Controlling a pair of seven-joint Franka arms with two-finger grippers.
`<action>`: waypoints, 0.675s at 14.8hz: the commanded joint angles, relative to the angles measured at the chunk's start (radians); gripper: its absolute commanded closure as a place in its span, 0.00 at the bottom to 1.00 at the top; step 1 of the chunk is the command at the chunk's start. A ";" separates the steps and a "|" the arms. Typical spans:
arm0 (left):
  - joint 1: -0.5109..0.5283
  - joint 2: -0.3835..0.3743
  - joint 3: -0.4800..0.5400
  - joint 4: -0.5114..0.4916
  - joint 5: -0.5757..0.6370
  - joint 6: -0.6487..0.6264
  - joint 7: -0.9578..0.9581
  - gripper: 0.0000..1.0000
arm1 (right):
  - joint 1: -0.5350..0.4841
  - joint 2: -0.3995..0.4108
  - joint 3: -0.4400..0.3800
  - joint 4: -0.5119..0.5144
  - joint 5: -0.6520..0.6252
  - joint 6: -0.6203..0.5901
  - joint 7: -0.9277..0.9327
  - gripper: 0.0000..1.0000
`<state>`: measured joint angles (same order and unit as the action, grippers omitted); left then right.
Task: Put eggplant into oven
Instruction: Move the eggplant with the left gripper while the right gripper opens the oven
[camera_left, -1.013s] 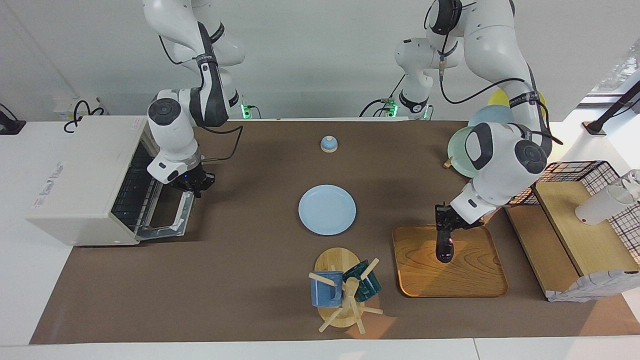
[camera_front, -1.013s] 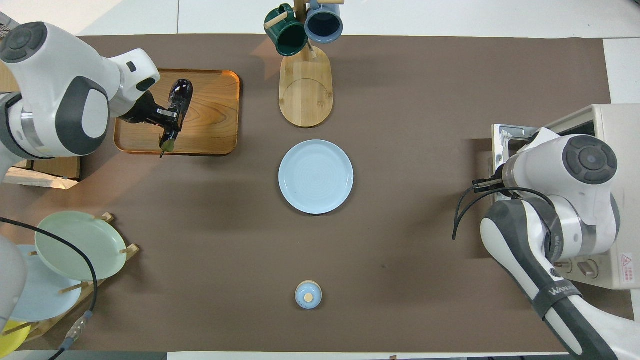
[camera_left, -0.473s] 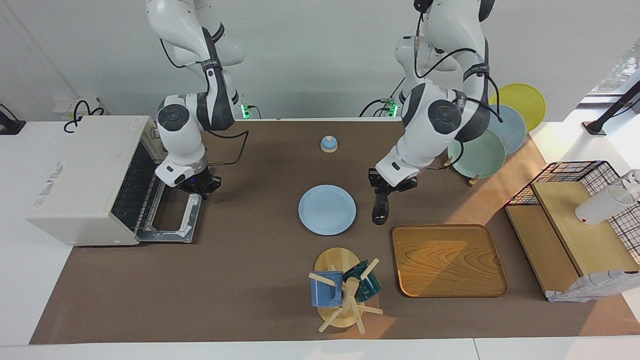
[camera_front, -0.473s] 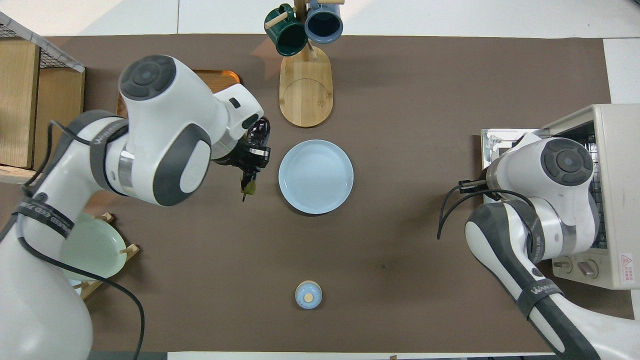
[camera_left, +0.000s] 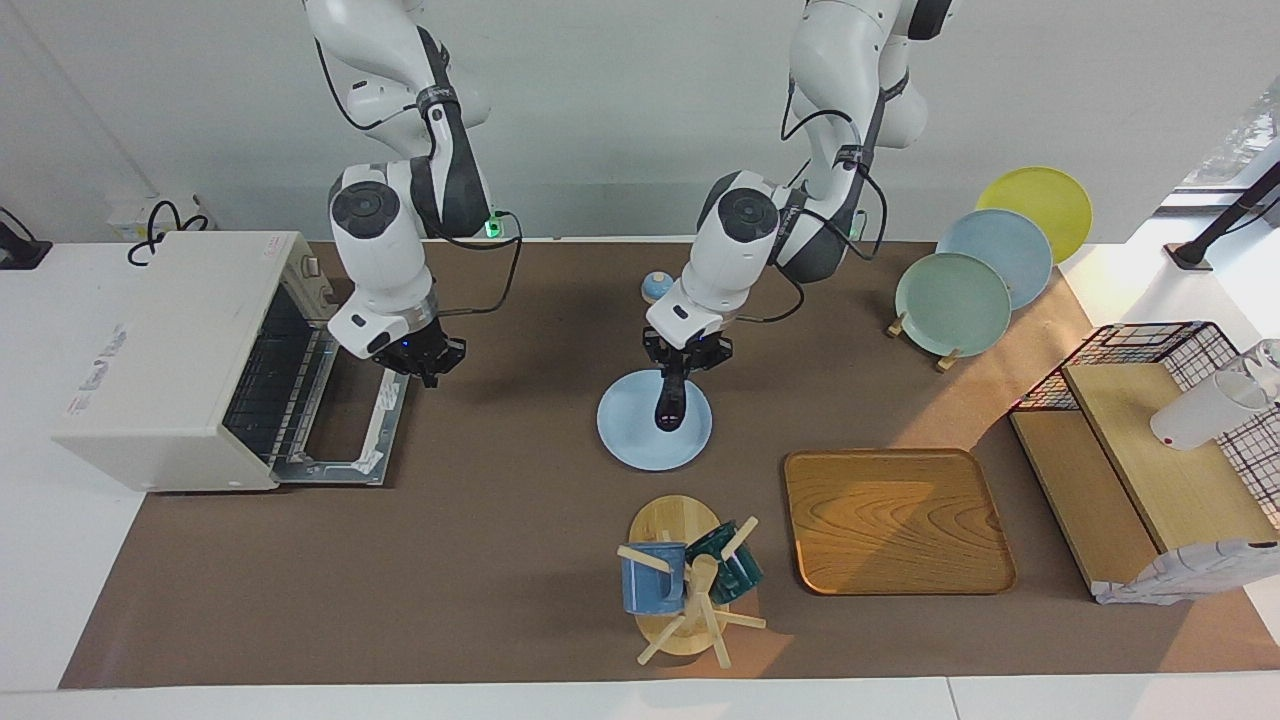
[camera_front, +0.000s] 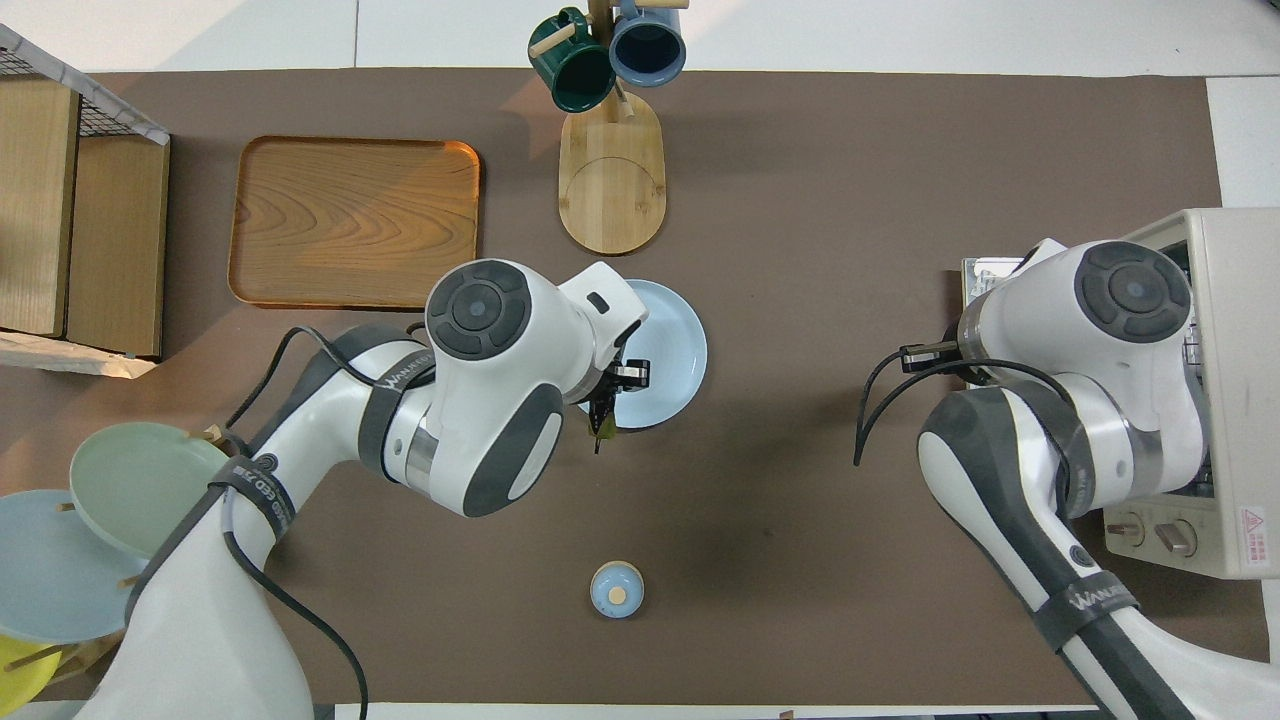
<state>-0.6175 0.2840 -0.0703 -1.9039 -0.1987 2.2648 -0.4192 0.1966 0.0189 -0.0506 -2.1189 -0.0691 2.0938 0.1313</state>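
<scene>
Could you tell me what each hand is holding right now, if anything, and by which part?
The left hand grips the eggplant around its middle, so it hangs over the light blue plate. The right hand, over the oven door, holds nothing.

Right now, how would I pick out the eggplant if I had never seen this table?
Find the pale blue plate in the middle of the brown table, between the white oven and the wooden tray. Over that plate hangs the left arm's pincer, holding the eggplant so that it dangles. It is the only dark, glossy, slender thing there.
</scene>
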 joint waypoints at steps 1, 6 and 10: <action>-0.022 0.035 0.020 -0.015 -0.024 0.067 -0.003 1.00 | -0.003 -0.056 -0.003 0.000 0.018 -0.083 -0.012 0.02; -0.022 0.043 0.023 -0.015 -0.022 0.059 0.000 0.63 | -0.020 -0.054 -0.006 0.156 0.029 -0.294 -0.021 0.00; 0.030 -0.008 0.040 0.009 -0.016 -0.039 0.016 0.00 | -0.026 -0.037 -0.012 0.324 0.061 -0.472 -0.050 0.00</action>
<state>-0.6204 0.3333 -0.0514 -1.9007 -0.1988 2.3024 -0.4236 0.1891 -0.0447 -0.0608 -1.8535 -0.0489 1.6599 0.1179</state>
